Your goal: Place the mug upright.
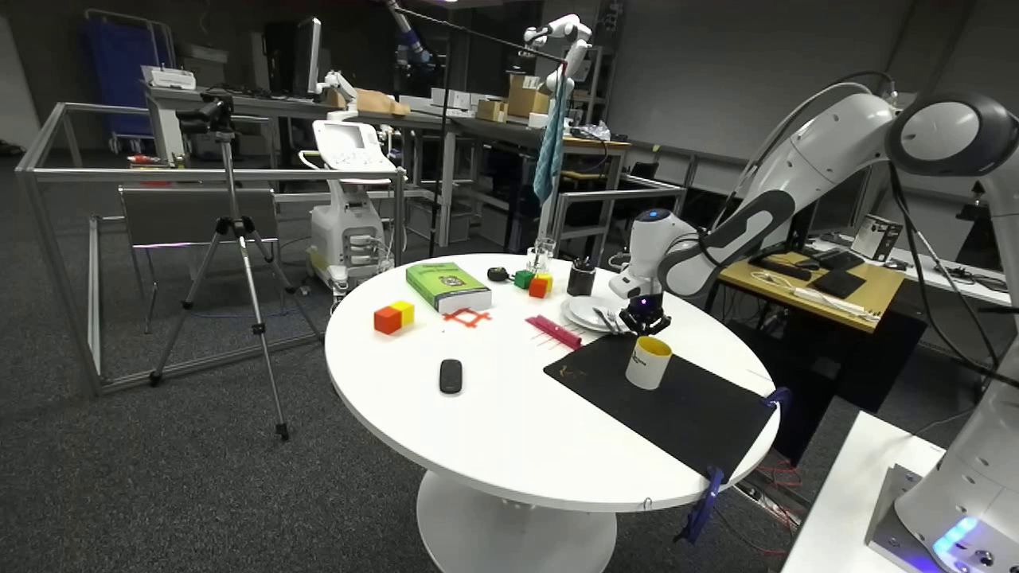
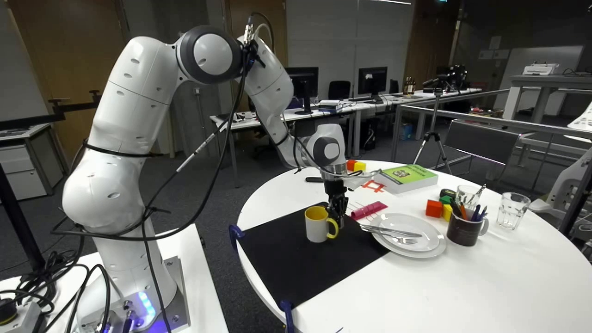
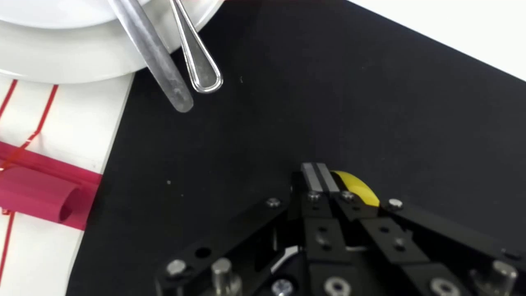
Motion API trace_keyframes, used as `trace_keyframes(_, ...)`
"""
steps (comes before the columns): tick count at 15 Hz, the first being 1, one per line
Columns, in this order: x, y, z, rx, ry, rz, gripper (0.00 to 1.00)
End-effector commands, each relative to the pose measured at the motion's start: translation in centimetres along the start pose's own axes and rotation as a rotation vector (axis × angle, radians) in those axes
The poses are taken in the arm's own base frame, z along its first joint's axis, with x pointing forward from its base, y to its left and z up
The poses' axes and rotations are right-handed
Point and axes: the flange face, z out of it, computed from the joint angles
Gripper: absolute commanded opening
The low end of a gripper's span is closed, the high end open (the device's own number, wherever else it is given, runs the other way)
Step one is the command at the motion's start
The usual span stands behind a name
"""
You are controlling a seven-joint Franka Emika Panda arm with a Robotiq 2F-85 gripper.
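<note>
The white mug has a yellow inside and a yellow handle. It stands on the black mat with its opening up, in both exterior views point(image 1: 646, 370) point(image 2: 317, 230). My gripper points down just beside the mug's handle, in both exterior views point(image 1: 646, 325) point(image 2: 339, 223). In the wrist view my fingertips point(image 3: 320, 177) are together with nothing visible between them. A yellow part of the mug point(image 3: 358, 188) shows just right of the right finger; the rest of the mug is hidden behind the gripper there. I cannot tell whether finger and handle touch.
Stacked white plates point(image 2: 434, 247) with a knife and fork point(image 2: 402, 239) lie near the gripper. A pink holder point(image 2: 368, 210) lies by the mat point(image 2: 296, 268). A dark pen mug point(image 2: 464, 231), glasses point(image 2: 512, 212), coloured blocks point(image 2: 434, 208) and a green book point(image 1: 448, 288) stand further off.
</note>
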Motion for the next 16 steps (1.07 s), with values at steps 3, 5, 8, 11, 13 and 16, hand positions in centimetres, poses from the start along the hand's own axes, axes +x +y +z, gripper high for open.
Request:
trace_keyframes(3, -0.3, -0.4, -1.5, 0.086, -0.061, -0.023, 0.0)
trace_keyframes(5, -0.3, -0.5, -1.6, 0.115, -0.075, -0.036, 0.0)
trace_keyframes(8, -0.2, -0.8, -1.6, 0.158, -0.097, -0.066, 0.0)
trace_keyframes(11, -0.1, -1.1, -1.5, 0.188, -0.096, -0.079, 0.0)
trace_keyframes(13, -0.1, -1.4, -1.4, 0.202, -0.094, -0.083, 0.0)
trace_keyframes(16, -0.1, -1.5, -1.4, 0.214, -0.098, -0.082, 0.0)
